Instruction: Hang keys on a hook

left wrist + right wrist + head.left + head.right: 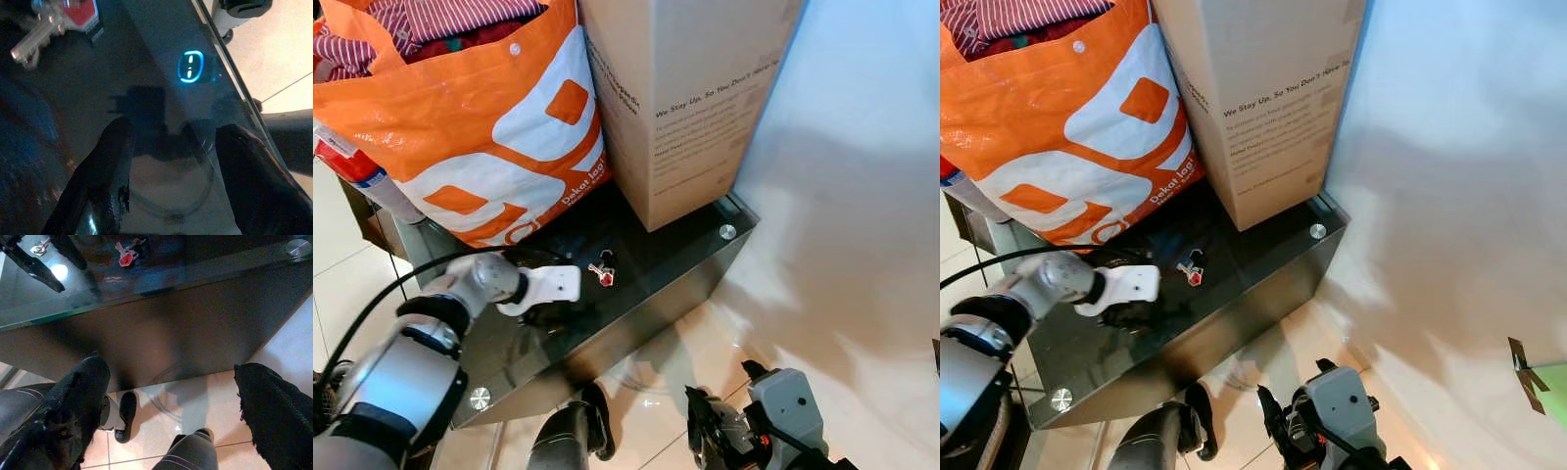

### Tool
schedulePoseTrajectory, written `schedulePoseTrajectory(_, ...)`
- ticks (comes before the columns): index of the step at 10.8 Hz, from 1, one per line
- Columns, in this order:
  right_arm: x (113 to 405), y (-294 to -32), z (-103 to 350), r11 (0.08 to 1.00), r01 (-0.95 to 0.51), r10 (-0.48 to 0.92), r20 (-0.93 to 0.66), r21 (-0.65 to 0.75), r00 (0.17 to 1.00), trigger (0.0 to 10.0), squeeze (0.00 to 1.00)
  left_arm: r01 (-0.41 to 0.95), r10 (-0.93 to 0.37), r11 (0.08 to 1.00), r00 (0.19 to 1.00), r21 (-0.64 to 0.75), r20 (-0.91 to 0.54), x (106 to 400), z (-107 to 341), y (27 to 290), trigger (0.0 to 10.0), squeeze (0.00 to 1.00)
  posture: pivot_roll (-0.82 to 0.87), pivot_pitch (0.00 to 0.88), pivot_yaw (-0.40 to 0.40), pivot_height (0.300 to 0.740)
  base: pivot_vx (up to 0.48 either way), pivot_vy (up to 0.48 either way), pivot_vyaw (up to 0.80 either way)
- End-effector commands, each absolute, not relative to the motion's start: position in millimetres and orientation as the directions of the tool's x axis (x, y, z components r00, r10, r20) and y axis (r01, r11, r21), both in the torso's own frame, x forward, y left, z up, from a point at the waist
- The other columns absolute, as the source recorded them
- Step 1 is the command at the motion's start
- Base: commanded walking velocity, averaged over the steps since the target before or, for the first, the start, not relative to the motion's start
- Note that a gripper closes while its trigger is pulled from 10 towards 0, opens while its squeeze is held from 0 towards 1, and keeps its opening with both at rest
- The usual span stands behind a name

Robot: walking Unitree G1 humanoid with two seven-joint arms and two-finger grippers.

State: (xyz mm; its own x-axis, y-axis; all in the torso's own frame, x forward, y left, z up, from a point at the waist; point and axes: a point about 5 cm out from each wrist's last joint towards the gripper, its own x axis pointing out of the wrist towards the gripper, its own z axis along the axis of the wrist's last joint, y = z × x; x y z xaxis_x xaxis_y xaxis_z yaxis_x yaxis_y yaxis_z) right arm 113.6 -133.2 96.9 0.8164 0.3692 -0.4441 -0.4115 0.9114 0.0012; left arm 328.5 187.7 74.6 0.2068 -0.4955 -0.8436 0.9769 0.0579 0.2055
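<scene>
The left pincer hovered spread wide and empty over the dark glass worktop, the keys with their red tag lying just beyond its fingertips, untouched. Pickup seemed the step in hand; next it needed to reach forward and close. The right pincer hung wide, idle below.

— Classification of premises?

— Domestic interior, likely an entry or storage corner. Pale glossy floor tiles meet a plain white wall.

— Supporting evidence?

— A low dark glass-topped table carries an orange shopping bag stuffed with striped clothing, and a printed cardboard box stands beside it, touching the bag.
</scene>
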Motion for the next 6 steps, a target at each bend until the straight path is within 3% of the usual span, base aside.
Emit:
schedulePoseTrajectory(1,111.2,-131.6,93.7,0.911,-0.412,0.375,-0.453,0.018,0.809,10.0,0.00,0.980,-0.497,0.092,0.200,0.178,-0.845,323.6,70.0,195.9,10.0,0.00,-0.28,0.288,0.119,0.732,0.000,0.000,0.00)
schedulePoseTrajectory(2,111.5,-131.9,92.8,0.918,-0.397,0.361,-0.449,0.015,0.817,10.0,0.00,0.962,-0.589,0.172,0.274,0.213,-0.761,332.3,84.8,193.3,10.0,0.00,-0.27,0.277,0.130,0.732,0.000,0.000,0.00)
schedulePoseTrajectory(4,114.6,-132.2,88.9,0.923,-0.384,0.349,-0.446,0.013,0.824,10.0,0.00,0.948,-0.587,0.201,0.317,0.246,-0.744,334.2,96.3,208.3,10.0,0.00,-0.26,0.247,0.153,0.732,0.000,0.000,0.00)
schedulePoseTrajectory(5,116.9,-133.4,87.6,0.925,-0.381,0.346,-0.441,0.011,0.828,10.0,0.00,0.920,-0.532,0.276,0.388,0.280,-0.753,337.0,100.9,221.7,10.0,0.00,-0.25,0.238,0.160,0.732,0.000,0.000,0.00)
schedulePoseTrajectory(6,119.9,-135.0,86.4,0.925,-0.380,0.344,-0.438,0.007,0.830,10.0,0.00,0.854,-0.468,0.434,0.487,0.289,-0.738,340.0,103.8,234.6,10.0,0.00,-0.24,0.233,0.165,0.732,0.000,0.000,0.00)
